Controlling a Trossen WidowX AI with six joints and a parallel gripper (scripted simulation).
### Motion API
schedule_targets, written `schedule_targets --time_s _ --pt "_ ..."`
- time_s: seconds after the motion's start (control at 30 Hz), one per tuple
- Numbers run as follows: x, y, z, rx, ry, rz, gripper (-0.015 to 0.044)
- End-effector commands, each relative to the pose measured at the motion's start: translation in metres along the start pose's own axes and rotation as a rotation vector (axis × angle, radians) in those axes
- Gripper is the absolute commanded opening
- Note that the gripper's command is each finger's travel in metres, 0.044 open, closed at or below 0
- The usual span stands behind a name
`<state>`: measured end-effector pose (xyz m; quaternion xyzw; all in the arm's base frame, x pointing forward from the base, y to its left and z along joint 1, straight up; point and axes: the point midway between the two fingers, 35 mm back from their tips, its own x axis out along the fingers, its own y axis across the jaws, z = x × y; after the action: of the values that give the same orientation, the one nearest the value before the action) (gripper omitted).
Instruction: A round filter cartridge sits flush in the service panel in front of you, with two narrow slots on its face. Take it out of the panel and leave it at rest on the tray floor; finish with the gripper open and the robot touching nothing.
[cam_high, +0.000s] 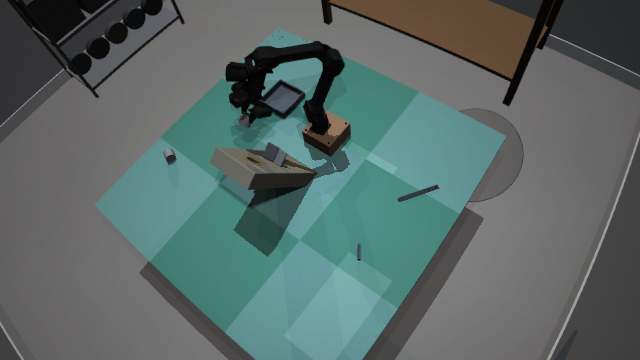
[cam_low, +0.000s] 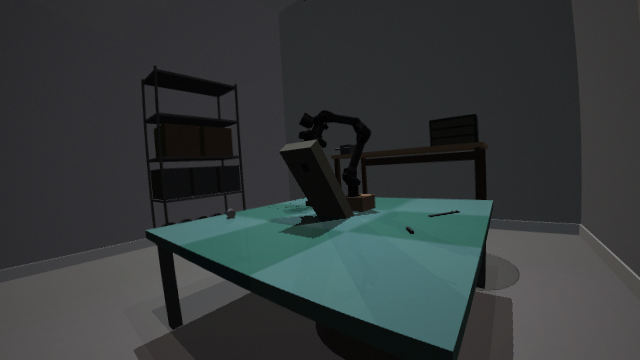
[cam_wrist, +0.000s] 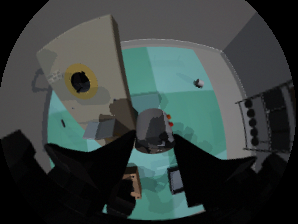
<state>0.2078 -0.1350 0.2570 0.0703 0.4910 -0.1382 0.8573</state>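
My gripper (cam_high: 246, 117) (cam_wrist: 154, 135) is shut on the grey filter cartridge (cam_high: 244, 120) (cam_wrist: 152, 125), which is out of the panel and in the air. The cartridge's slots cannot be made out. The tilted beige service panel (cam_high: 280, 180) (cam_low: 322, 187) (cam_wrist: 97, 42) has an empty dark round opening (cam_high: 253, 160) (cam_wrist: 80, 81) with a yellow ring. The dark-rimmed tray (cam_high: 283, 98) (cam_wrist: 176, 180) lies beside the arm, to the right of the gripper in the top view. No cartridge shows in it. In the exterior view the panel hides the held cartridge and the tray cannot be made out.
A grey block (cam_high: 274, 154) (cam_wrist: 100, 128) stands out from the panel's lower part. A small grey cylinder (cam_high: 170, 155) (cam_low: 230, 214) (cam_wrist: 199, 83) lies on the table. A long dark bar (cam_high: 418, 193) (cam_low: 444, 214) and a short one (cam_high: 359, 252) (cam_low: 410, 230) lie farther off.
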Motion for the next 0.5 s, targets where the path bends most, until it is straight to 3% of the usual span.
schedule_targets --time_s 0.0,0.47 --pt "0.002 -0.022 -0.006 0.108 -0.003 -0.064 0.0000" --pt "0.001 -0.090 -0.037 0.437 -0.009 -0.271 0.0000"
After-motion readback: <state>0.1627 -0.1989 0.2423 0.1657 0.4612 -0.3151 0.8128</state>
